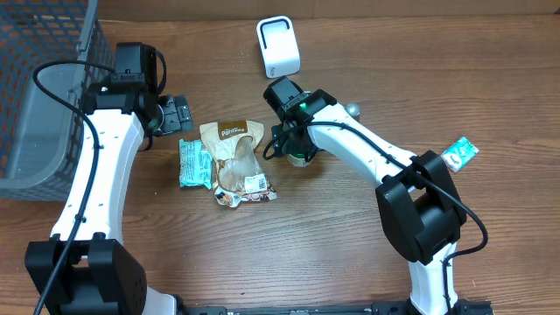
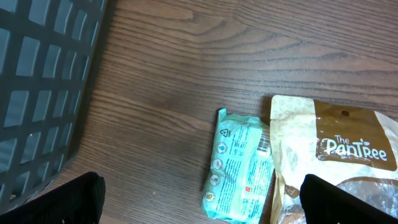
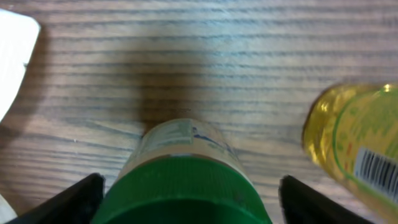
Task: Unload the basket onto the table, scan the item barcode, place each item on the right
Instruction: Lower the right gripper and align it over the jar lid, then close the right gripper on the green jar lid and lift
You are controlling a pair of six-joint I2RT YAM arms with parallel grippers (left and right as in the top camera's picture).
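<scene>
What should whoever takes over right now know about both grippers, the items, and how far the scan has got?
Left gripper: open, empty, near the teal pack, which lies beside the snack bag.
Right gripper: open, fingers on either side of the green-lidded jar, no grip visible yet.
Scanner: beyond the jar, near the table's far edge.
Yellow bottle: beside the jar, barcode showing.
Done: right arm placed at the jar.
Left: close on it, lift, show its barcode to the scanner.

Brown wood-grain table (image 1: 350,262) w/ even light, grey mesh basket (image 1: 35,87) at its left edge.
</scene>
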